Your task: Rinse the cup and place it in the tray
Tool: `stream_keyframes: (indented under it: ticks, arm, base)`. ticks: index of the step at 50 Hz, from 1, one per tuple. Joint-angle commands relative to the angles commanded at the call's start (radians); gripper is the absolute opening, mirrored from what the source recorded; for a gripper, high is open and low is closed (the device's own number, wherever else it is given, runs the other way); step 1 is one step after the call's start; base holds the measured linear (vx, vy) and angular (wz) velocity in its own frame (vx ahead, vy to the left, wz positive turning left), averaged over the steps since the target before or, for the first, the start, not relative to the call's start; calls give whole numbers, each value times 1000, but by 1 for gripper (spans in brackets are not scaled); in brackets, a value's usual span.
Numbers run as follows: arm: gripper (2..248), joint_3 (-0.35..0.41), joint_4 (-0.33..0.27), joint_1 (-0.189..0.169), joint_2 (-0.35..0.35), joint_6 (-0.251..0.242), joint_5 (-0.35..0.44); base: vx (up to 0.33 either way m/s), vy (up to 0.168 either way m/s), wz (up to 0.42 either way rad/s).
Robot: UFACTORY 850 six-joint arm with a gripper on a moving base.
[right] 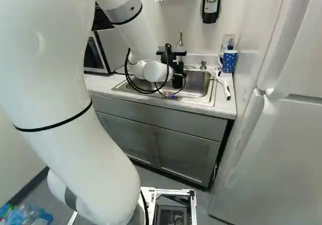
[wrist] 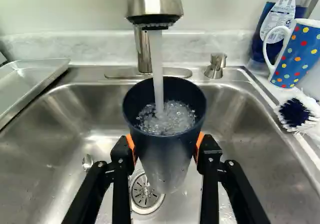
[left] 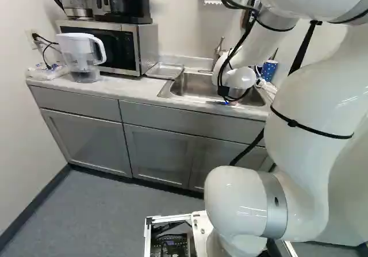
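Wrist view: starting on my left, a shallow, pale grey rectangular tray (wrist: 42, 62) lies on the counter, just beside the wide stainless steel sink (wrist: 37, 149). Next comes the round metal drain (wrist: 145, 196), under and a little behind my load. In the middle, my black claw with orange pads (wrist: 166, 151) is clamped on the tall dark blue tapered cup (wrist: 167, 159), one pad against each side. The cup is inside the sink area, its mouth up, under the brushed metal faucet (wrist: 154, 1). Water (wrist: 157, 63) falls into it and makes bubbles. To my right stands the blue mug with coloured dots (wrist: 300, 53), apart from my work.

For the coming move, this matters most: the tray is to the left of my claw, across the sink edge, and the cup's long axis is near upright. So I judge the rinsing is in progress, and I should pour out the water before I carry the cup leftward.

The left base view shows what the wrist view cuts off: the whole tray, between sink and black-fronted microwave (left: 106, 47). Only the wrist view shows the water inside the cup.
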Motion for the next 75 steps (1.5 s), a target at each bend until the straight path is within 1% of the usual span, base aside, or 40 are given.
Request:
stream_keyframes:
  ticks: [57,63,75]
  arm:
    - [125,1,0,3,1,0,0]
    - [125,-4,0,15,-4,0,0]
    - [125,-21,0,51,-20,0,0]
  base:
    - [0,0,0]
    - [0,0,0]
    - [0,0,0]
